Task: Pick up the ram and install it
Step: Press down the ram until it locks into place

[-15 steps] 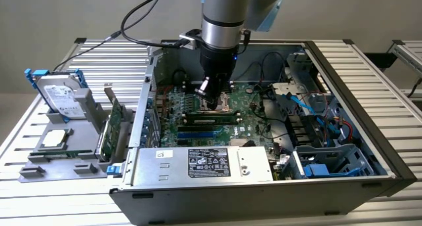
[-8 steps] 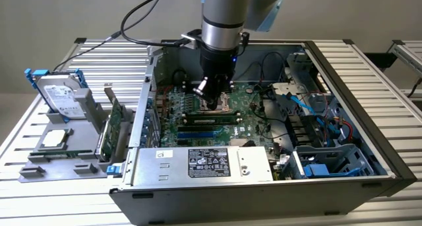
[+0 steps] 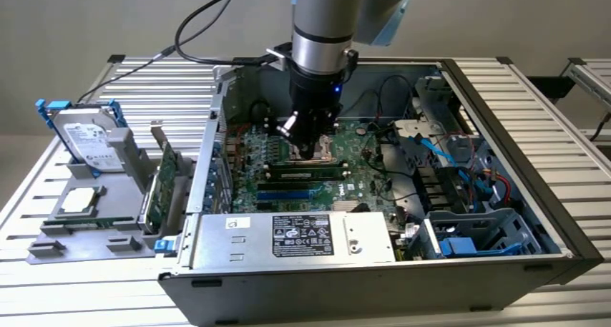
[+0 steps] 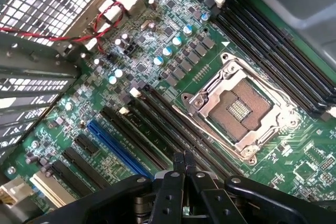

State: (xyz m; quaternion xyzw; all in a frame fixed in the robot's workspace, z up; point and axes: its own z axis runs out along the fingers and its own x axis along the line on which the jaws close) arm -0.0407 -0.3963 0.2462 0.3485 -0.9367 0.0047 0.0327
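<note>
The claw (image 4: 184, 169) hangs low inside the open computer case (image 3: 563, 234), with its two fingers (image 4: 178, 162) pressed together and nothing between them. It points straight down at the green motherboard (image 4: 157, 40), close over the long black memory slots (image 4: 173, 129) that run beside the shiny square chip socket (image 4: 244, 108). Being this low and this straight fits a job where a thin stick has to go down into a thin slot. In the exterior view the ram (image 3: 308, 174) already lies flat in a slot just in front of the claw, a long thin green stick with dark chips on it. It looks seated, which would explain why the claw holds nothing, though I cannot tell if it is pushed all the way in. The case lies on its side on the surface (image 3: 57, 298), so the board faces up and the arm (image 3: 325, 26) can reach in from above. On the exterior view's left, a grey stand (image 3: 91, 220) holds the hard drive (image 3: 88, 144) and a tall green card (image 3: 164, 177) upright, so each is easy to grab.
</note>
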